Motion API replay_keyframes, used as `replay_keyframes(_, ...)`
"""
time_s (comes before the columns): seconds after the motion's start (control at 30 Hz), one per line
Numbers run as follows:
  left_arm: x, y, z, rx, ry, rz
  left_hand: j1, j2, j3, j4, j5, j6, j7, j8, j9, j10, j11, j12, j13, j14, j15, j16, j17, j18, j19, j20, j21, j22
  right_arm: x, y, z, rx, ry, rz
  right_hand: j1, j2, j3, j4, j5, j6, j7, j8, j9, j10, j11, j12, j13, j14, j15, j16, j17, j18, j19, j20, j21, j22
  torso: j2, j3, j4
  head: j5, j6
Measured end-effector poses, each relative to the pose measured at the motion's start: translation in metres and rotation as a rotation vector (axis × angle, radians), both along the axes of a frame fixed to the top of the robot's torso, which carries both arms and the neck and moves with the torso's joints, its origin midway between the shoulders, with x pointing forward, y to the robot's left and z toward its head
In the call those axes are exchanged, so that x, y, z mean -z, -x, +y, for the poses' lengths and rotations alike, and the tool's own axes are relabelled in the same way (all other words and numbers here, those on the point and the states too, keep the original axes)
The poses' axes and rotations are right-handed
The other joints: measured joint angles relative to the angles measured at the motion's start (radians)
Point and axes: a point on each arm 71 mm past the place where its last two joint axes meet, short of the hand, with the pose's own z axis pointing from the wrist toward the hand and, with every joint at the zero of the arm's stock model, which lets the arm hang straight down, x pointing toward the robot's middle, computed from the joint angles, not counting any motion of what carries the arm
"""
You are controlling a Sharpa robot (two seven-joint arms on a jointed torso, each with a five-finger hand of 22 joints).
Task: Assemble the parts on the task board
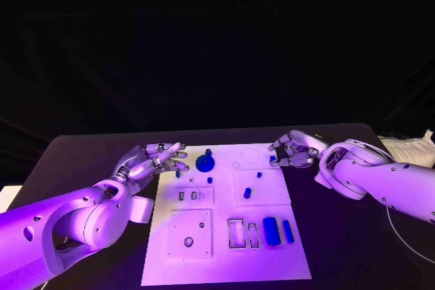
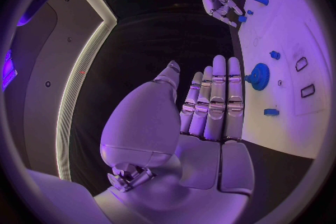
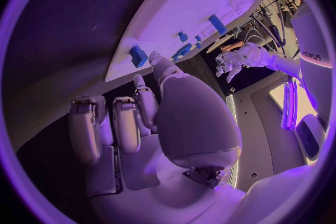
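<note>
White, the task board [image 1: 272,252] lies mid-table on the black table [image 1: 82,158], carrying small blue parts: a round gear-like disc [image 1: 205,162] near its far edge, two cylinders lying [image 1: 278,231] beside rectangular slots, and small pegs [image 1: 247,192] between. The left hand [image 1: 149,163] hovers at the board's far-left corner, fingers straight and apart, holding nothing. The right hand [image 1: 291,150] curls at the far-right corner beside a small blue piece [image 3: 139,56]; whether it grips is unclear. White cloth [image 1: 408,148] lies at the table's right.

Board centre open between left robot hand [image 1: 149,161] and right robot hand [image 1: 291,150]; round blue part [image 1: 205,162] stands just beside left fingertips.
</note>
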Motion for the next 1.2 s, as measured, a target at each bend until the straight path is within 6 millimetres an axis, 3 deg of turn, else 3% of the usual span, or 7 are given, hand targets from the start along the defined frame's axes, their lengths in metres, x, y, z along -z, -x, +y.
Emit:
replay_keyframes(0.37, 0.0, 0.0, 0.0, -0.001, -0.001, 0.0, 0.0, 0.0, 0.0, 0.0, 0.0, 0.0, 0.0, 0.0, 0.0, 0.0, 0.0, 0.0, 0.0, 0.0, 0.0, 0.0, 0.0, 0.0, 0.0, 0.0, 0.0, 0.0, 0.007, 0.0, -0.001, -0.004, 0.02, 0.022, 0.0, 0.0, 0.003, -0.003, 0.0, 0.012, -0.004, 0.006, 0.004, 0.0, 0.0, 0.0, 0.0, 0.0, 0.0, 0.0, 0.001, 0.0, 0.0, 0.0, 0.0, 0.0, 0.0, 0.0004, 0.0001, 0.003, -0.007)
replay_keyframes(0.67, 0.0, 0.0, 0.0, -0.001, 0.0, 0.0, 0.0, 0.0, 0.0, 0.0, 0.0, 0.0, 0.0, 0.0, 0.0, 0.0, 0.0, 0.0, 0.001, 0.0, 0.0, -0.005, 0.003, 0.0, 0.0, 0.0, 0.0, 0.0, 0.01, -0.002, -0.001, -0.005, 0.029, 0.03, 0.012, 0.026, 0.014, -0.014, 0.001, 0.051, -0.015, 0.02, 0.009, 0.005, -0.005, 0.005, 0.004, 0.0, 0.0, 0.0, 0.001, 0.0, 0.0, 0.0, 0.0, 0.0, -0.001, 0.0005, 0.0004, 0.001, -0.009)
replay_keyframes(0.87, 0.0, 0.0, 0.0, -0.001, -0.001, 0.0, 0.0, 0.0, 0.0, 0.0, 0.0, 0.0, 0.0, 0.0, 0.0, 0.0, 0.0, 0.0, 0.001, 0.0, 0.0, -0.005, 0.003, 0.0, 0.0, 0.0, 0.0, 0.0, 0.012, -0.003, -0.001, -0.003, 0.035, 0.034, 0.013, 0.045, 0.032, -0.02, -0.025, 0.081, -0.023, 0.032, 0.013, 0.013, -0.013, 0.012, 0.005, 0.003, -0.004, 0.0, 0.0, 0.0, 0.0, 0.0, 0.0, 0.0, -0.001, 0.0006, 0.0004, 0.002, -0.01)
replay_keyframes(1.2, 0.0, -0.001, 0.0, -0.001, -0.001, 0.0, 0.0, 0.0, 0.0, 0.0, 0.0, 0.0, 0.0, 0.0, 0.0, 0.0, 0.0, 0.0, 0.001, 0.0, 0.0, -0.005, 0.003, 0.0, 0.0, 0.0, 0.0, 0.0, 0.014, -0.006, 0.002, -0.006, 0.041, 0.038, 0.013, 0.056, 0.039, -0.022, -0.036, 0.106, -0.031, 0.035, 0.016, 0.018, -0.018, 0.017, 0.005, 0.004, -0.011, 0.004, 0.0, 0.0, 0.0, -0.008, 0.0, 0.0, -0.001, 0.0005, 0.0003, 0.0, -0.014)
